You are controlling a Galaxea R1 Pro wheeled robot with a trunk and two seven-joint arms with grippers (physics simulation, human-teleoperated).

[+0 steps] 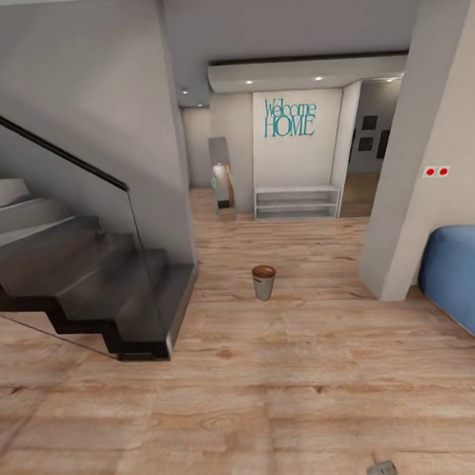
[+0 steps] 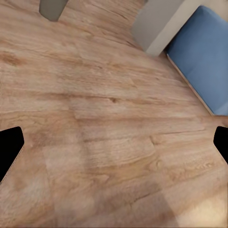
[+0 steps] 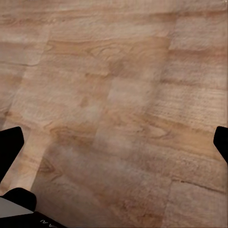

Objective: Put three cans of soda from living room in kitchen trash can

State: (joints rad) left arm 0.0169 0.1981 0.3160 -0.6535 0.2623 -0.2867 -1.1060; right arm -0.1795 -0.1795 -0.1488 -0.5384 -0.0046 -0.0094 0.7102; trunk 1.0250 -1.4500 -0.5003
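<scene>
The tash can [image 1: 264,281], a small pale grey bin with a brown inside, stands upright on the wood floor ahead of me, between the staircase and a pillar. Its grey lower wall [image 2: 52,8] also appears at the edge of the left wrist view. The cans of soda are out of view. My left gripper [image 2: 114,147] hangs open over bare floor, its black fingertips [image 2: 9,152] far apart with nothing between them. My right gripper [image 3: 114,147] is open too, over bare floorboards, and holds nothing.
A dark staircase [image 1: 94,285] with a glass rail fills the left. A grey pillar [image 1: 415,188] and a blue sofa [image 1: 460,283] stand on the right. Beyond the bin, a white shelf [image 1: 297,202] sits under a "Welcome HOME" wall, with a mirror [image 1: 223,186] beside it.
</scene>
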